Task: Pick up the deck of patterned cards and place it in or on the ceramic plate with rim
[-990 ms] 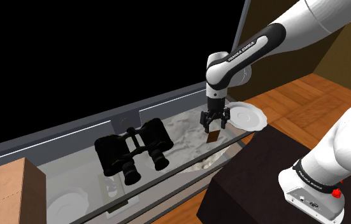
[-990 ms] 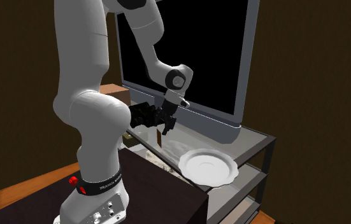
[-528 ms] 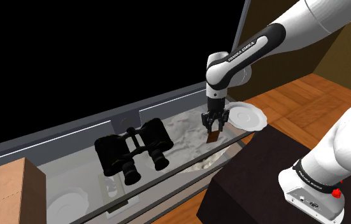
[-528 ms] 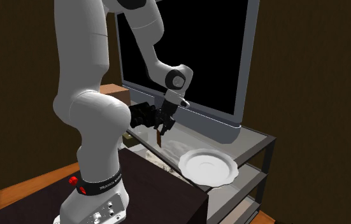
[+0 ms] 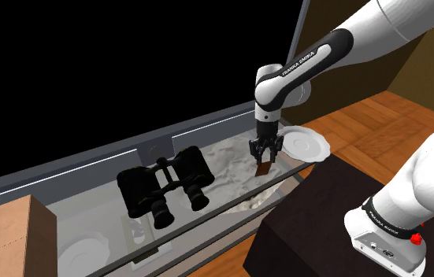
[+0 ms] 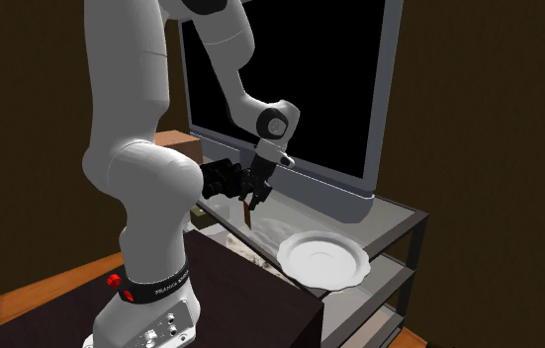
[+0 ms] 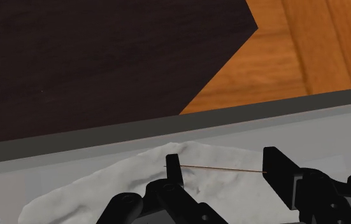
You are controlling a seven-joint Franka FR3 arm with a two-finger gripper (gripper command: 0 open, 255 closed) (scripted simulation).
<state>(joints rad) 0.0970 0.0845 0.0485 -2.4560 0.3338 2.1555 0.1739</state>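
Observation:
The deck of cards (image 5: pixel 262 168) is a thin brown slab standing on edge on the glass shelf (image 5: pixel 89 204). My black gripper (image 5: pixel 264 159) points straight down over it and is shut on it. In the second exterior view the gripper (image 6: pixel 251 202) clasps the deck (image 6: pixel 248 214) just left of the white rimmed plate (image 6: pixel 323 259). The wrist view has the deck (image 7: pixel 218 168) as a thin line spanning the gap between the fingertips (image 7: pixel 173 167). The plate (image 5: pixel 306 144) lies on the shelf's end, to the shoulder view's right of the gripper.
Black binoculars (image 5: pixel 166 185) stand to the shoulder view's left of the gripper. A crumpled white sheet (image 5: pixel 227 161) lies under the deck. A big black screen (image 5: pixel 128 71) rises behind the shelf. A cardboard box (image 5: pixel 2 240) sits far left; the dark stand (image 5: pixel 325 212) is close below.
The fingers have gone from wide open around the deck to shut on it. The arm, deck and plate have stayed in place.

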